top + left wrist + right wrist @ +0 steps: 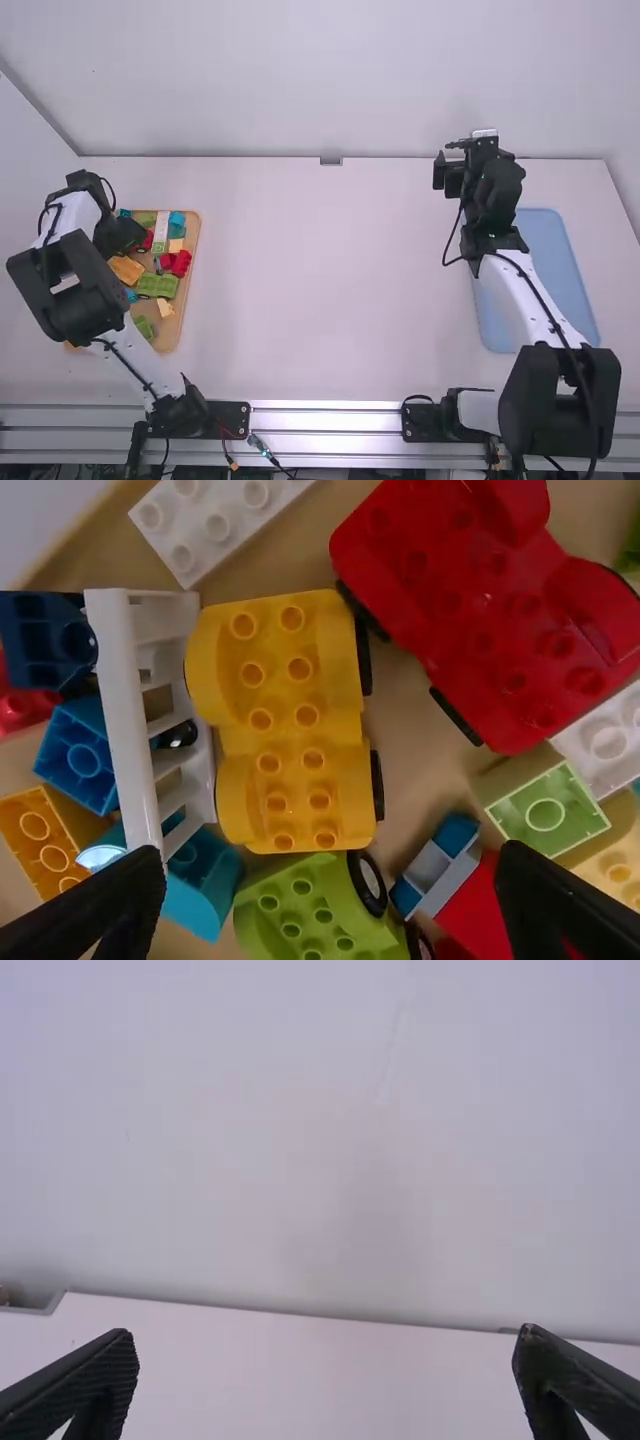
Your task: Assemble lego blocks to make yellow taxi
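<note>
My left gripper (pixel 127 236) is over the wooden tray (pixel 196 240) of blocks at the table's left. In the left wrist view, that left gripper (pixel 333 866) stands open with nothing held. Ahead of its fingers lies a yellow car base (pixel 290 720) with dark wheels, studs up, beside a white rack-like piece (pixel 150 710). A red car base (pixel 490 610) and a green one (pixel 305 910) are close by. My right gripper (pixel 447 168) is raised on the right, far from the blocks; in the right wrist view the right gripper (pixel 328 1338) is open and empty.
A blue tray (pixel 556 262) lies on the right of the table, partly under the right arm. Crowding the wooden tray are a white block (pixel 220 520), blue blocks (pixel 85 755), an orange block (pixel 50 840) and a light green block (pixel 547 815). A wall (pixel 330 80) rises behind the table.
</note>
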